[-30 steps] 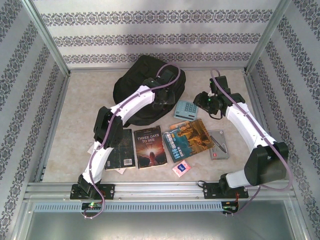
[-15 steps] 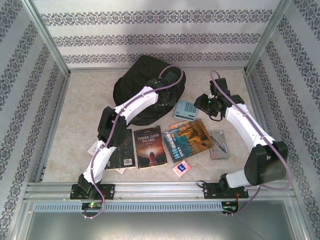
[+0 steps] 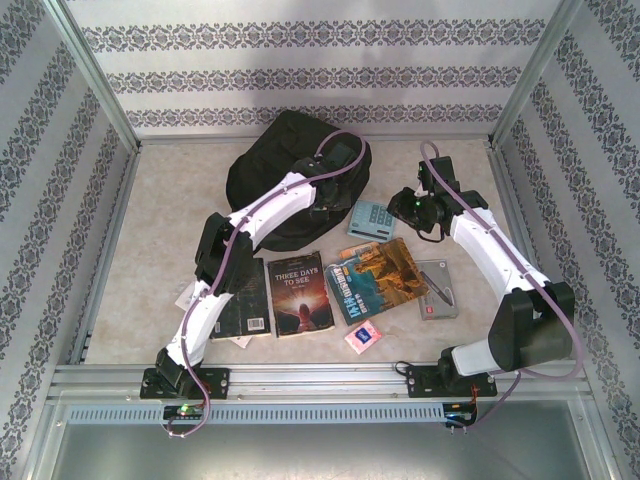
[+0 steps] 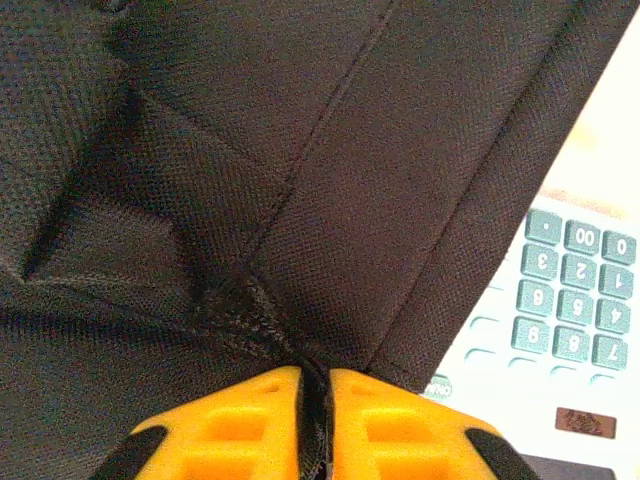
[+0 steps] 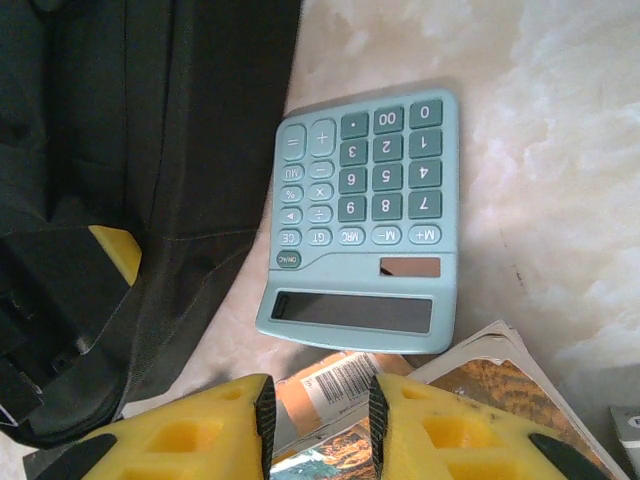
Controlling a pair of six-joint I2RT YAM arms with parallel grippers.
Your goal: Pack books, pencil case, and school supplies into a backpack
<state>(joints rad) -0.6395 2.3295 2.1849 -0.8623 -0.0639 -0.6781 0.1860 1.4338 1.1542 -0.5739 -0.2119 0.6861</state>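
The beige marbled tabletop (image 3: 160, 230) sits between striped damask wallpaper (image 3: 300, 80) (aluminium posts (image 3: 95, 75) at the corners). The black backpack (image 3: 270, 150) lies at its far side. The left gripper (image 4: 312, 390) pinches the backpack's fabric. The right gripper (image 5: 320, 400), fingers apart, hovers near the light blue calculator (image 5: 360, 220), and the books (image 3: 300, 293) lie closer in.

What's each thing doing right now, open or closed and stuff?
Left gripper: shut on black fabric backpack.
Right gripper: open, holding nothing.
Backpack: lying flat, fabric pinched.
Light blue calculator: face up, screen blank.
Dark brown "Three Days to See" book: closed, face up.
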